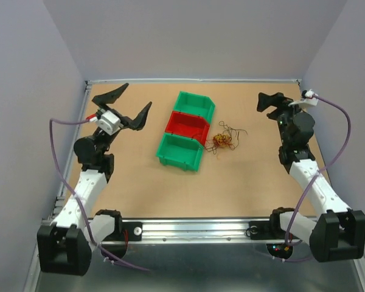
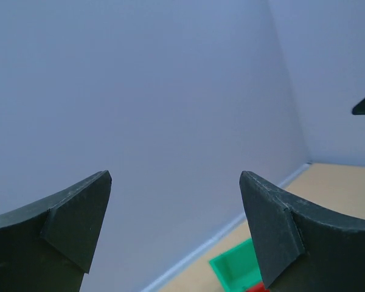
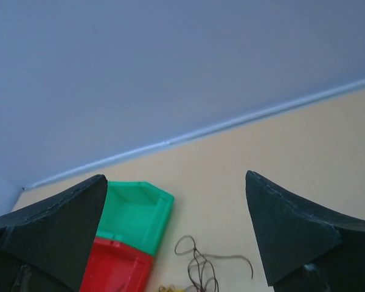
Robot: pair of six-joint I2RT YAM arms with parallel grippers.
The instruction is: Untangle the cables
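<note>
The cables (image 1: pixel 224 141) lie as a small curly tangle of orange-yellow, dark and reddish wires on the tabletop, just right of the bins. In the right wrist view, dark loops of the cables (image 3: pixel 201 261) show at the bottom edge, below and between the fingers. My left gripper (image 1: pixel 129 104) is raised over the far left of the table, open and empty, well left of the tangle. It faces the back wall in its own view (image 2: pixel 175 176). My right gripper (image 1: pixel 274 104) hovers at the far right, open and empty (image 3: pixel 176 176), and points towards the tangle.
Three bins stand in a row mid-table: a far green bin (image 1: pixel 194 104), a red bin (image 1: pixel 187 125) and a near green bin (image 1: pixel 179 152). The red bin (image 3: pixel 115 267) and a green bin (image 3: pixel 134 216) also show in the right wrist view. Walls enclose the table.
</note>
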